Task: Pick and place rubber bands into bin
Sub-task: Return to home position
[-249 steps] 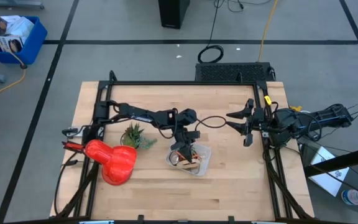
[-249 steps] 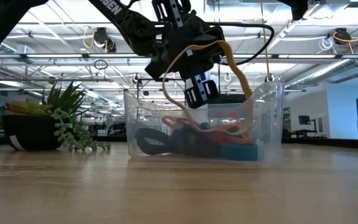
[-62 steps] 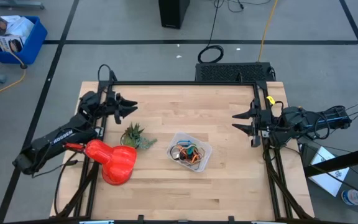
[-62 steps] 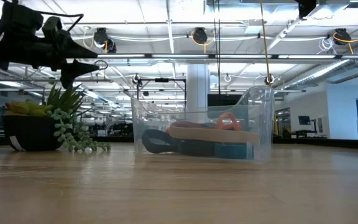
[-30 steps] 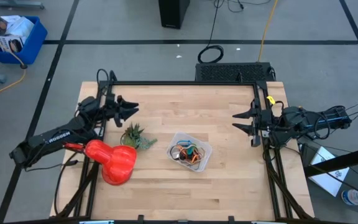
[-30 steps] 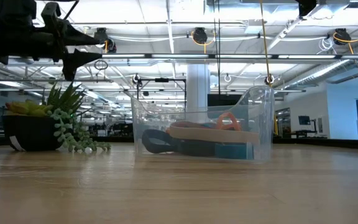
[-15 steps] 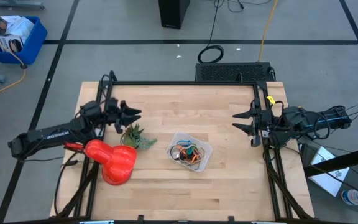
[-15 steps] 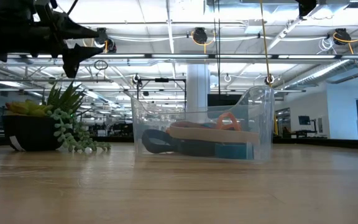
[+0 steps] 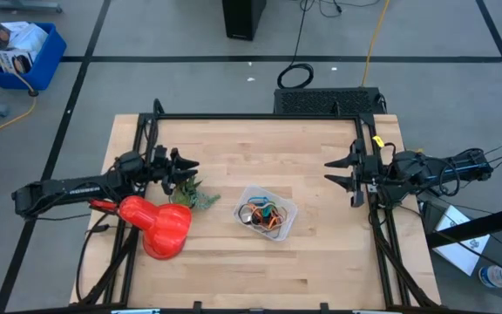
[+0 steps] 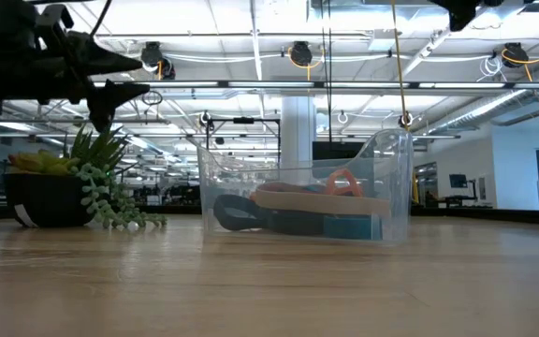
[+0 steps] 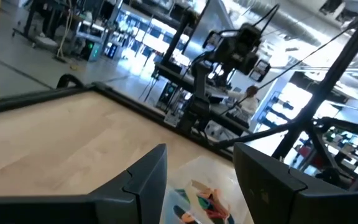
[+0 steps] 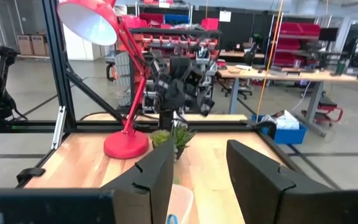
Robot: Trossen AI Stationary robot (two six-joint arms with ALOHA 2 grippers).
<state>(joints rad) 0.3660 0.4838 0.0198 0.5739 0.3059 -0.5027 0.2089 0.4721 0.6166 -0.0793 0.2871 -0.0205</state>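
The bin [image 9: 288, 209] sits near the middle of the table [image 9: 260, 270], a little towards its near edge. The bands [image 9: 262, 215] lie inside it in a mixed heap: black, tan, orange, blue and green loops. In the low view they rest flat on its floor [image 10: 298, 211], behind the clear wall [image 10: 393, 164].

The left gripper [image 9: 190, 167] hangs above the table's left side, over the plant [image 9: 192, 190]. Its fingers [image 11: 145, 180] are part open and hold nothing. The right gripper [image 9: 328, 173] hangs at the table's right edge, well apart from the bin, with its fingers [image 12: 157, 174] also part open and empty.

The plant, in a dark pot [image 10: 50, 198], stands between the left gripper and the bin, with trailing leaves reaching towards the bin but not touching it. Just beside it, at the left edge, is a red lamp [image 9: 159, 225]. The right wrist view shows its shade [image 12: 95, 25] raised above its round base [image 12: 126, 146].

The table is pale wood inside a black frame [image 9: 260, 117]. A black box [image 9: 328, 100] stands at its far edge, with a cable coil [image 9: 296, 76] on the grey floor behind. A blue crate [image 9: 24, 52] stands far off at the left. The room beyond is a big workshop with ceiling lights, red shelving [image 12: 294, 37] and desks.
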